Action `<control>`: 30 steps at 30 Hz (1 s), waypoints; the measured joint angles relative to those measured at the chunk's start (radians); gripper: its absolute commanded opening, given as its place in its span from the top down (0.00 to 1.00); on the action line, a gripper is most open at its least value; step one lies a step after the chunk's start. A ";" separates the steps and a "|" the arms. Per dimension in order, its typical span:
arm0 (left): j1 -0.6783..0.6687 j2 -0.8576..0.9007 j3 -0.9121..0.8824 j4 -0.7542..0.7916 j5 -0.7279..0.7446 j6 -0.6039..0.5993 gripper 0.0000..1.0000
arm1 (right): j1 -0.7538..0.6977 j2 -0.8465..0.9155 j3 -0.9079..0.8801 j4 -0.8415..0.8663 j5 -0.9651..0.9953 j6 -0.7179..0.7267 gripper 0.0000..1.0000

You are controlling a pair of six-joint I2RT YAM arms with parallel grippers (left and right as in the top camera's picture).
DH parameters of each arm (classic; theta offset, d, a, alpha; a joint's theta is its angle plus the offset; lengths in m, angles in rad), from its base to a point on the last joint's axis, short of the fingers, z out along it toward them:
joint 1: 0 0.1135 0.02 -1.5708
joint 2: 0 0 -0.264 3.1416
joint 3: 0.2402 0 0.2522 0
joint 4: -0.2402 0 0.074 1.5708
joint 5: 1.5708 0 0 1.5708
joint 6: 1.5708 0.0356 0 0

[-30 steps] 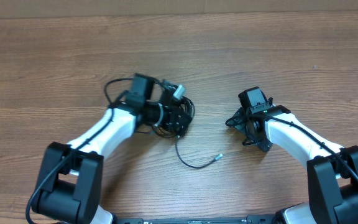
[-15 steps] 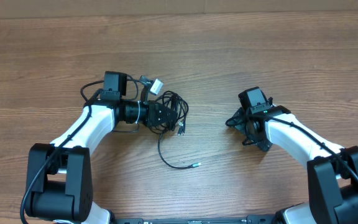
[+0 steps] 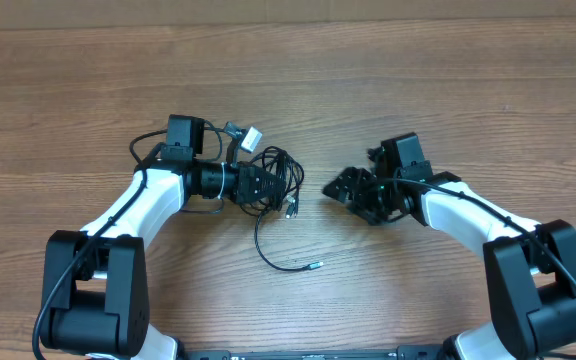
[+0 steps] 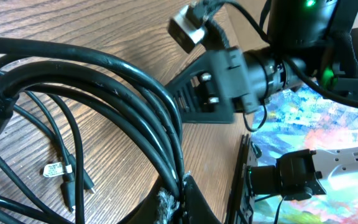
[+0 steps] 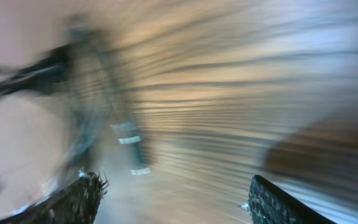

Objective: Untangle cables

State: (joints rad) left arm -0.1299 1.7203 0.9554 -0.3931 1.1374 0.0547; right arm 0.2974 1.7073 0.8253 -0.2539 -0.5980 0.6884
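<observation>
The cables point(image 3: 284, 168) are a small tangle of thin black cords left of the table's middle. One loose strand curves toward me and ends in a small plug point(image 3: 314, 265). My left gripper point(image 3: 266, 186) is raised, shut on the tangle's left side. In the left wrist view the cables point(image 4: 104, 68) loop out from the shut left gripper point(image 4: 180, 190). My right gripper point(image 3: 338, 189) points left, a short gap from the tangle, jaws apart and empty. The right wrist view is motion-blurred, but the right gripper point(image 5: 176, 199) shows wide-set fingertips point(image 5: 79, 200).
The wooden table point(image 3: 428, 70) stretches behind and to both sides. My right arm point(image 4: 253, 68) fills the upper right of the left wrist view, just past the tangle. Two small plug ends point(image 4: 67, 177) lie flat on the wood under the loops.
My left gripper dragged the tangle leftward, then held still. In the last half second my right gripper swung left to just right of the tangle.
</observation>
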 measured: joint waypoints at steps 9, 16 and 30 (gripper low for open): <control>0.000 0.000 0.000 0.000 0.000 0.000 0.96 | 0.049 0.002 -0.001 0.145 -0.131 0.237 0.49; 0.000 0.000 0.000 0.000 0.000 0.000 0.96 | 0.127 0.002 -0.001 0.139 -0.051 0.393 0.49; 0.000 0.000 0.001 -0.116 -0.011 0.027 0.96 | 0.159 0.002 -0.001 0.167 0.061 0.570 0.50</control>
State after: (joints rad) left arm -0.1303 1.7206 0.9562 -0.5087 1.1259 0.0818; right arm 0.4568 1.7096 0.8242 -0.0868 -0.5369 1.2587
